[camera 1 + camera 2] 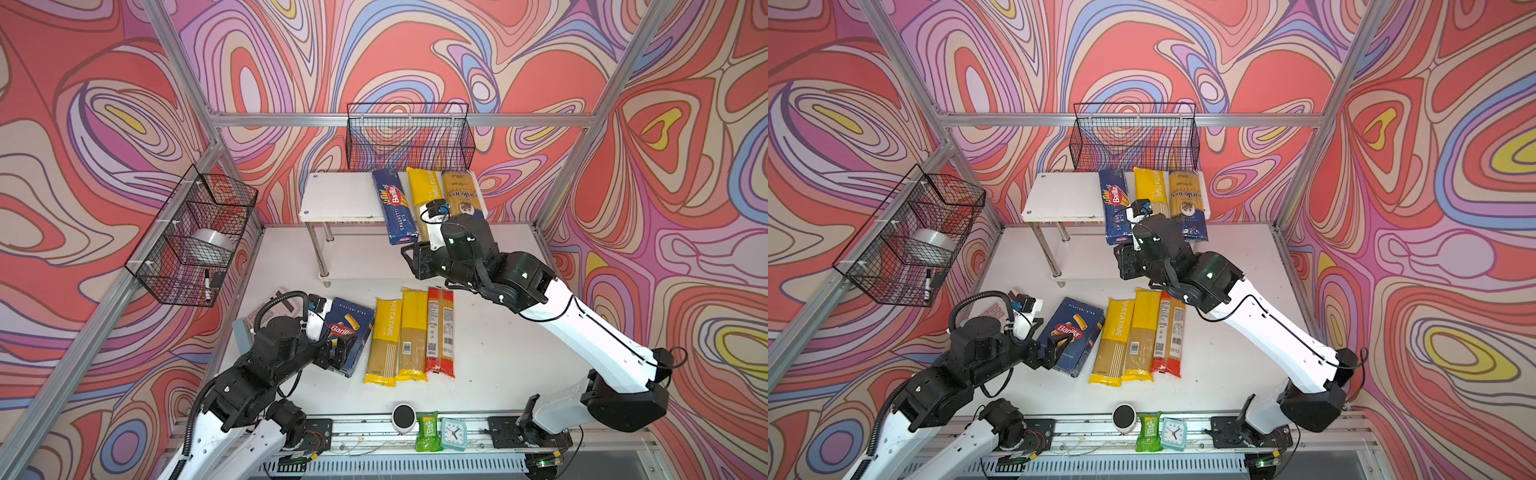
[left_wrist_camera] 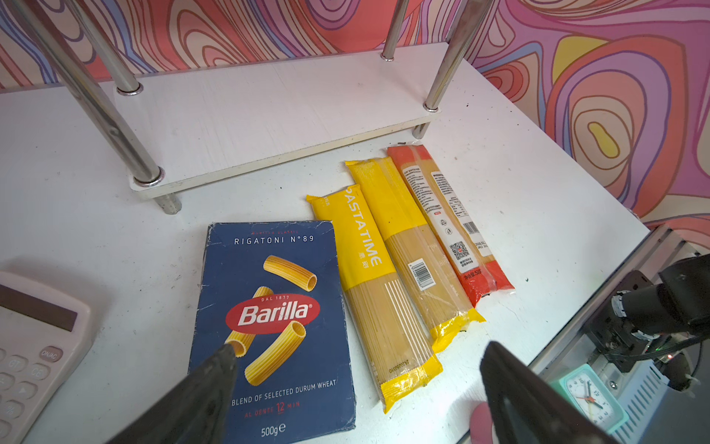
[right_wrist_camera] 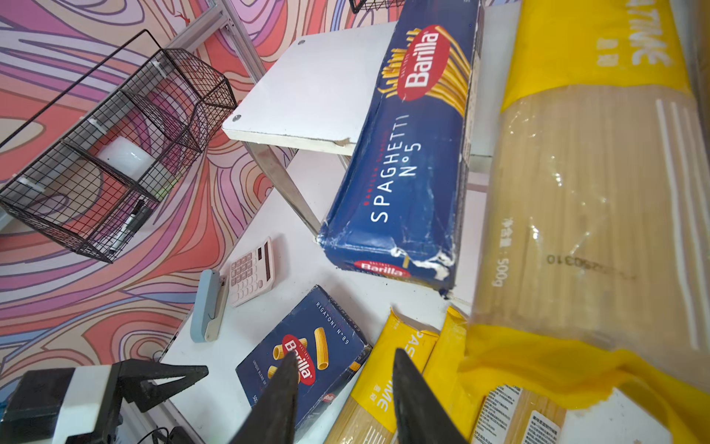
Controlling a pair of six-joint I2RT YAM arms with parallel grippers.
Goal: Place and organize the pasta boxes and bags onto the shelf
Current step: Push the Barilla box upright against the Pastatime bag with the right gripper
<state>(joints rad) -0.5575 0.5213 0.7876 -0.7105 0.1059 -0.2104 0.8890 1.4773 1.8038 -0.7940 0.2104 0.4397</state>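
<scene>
The rigatoni box (image 2: 276, 307) lies flat on the worktop (image 2: 115, 250) just under the wide-open left end effector (image 2: 359, 348), which I think must next lower and grip it for the shelf (image 1: 336, 199); the narrow right end effector (image 3: 344, 353) holds nothing.

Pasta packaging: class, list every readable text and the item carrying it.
"RIGATONI N°89", "Barilla", "BLEND OF SELECTED DURUM WHEAT", "500g": wide dark blue cardboard box.
"SPAGHETTI N°5", "Barilla": long narrow dark blue cardboard box.
"PASTATIME": yellow-ended clear plastic packet.
Red-ended clear packet: print too small.
</scene>
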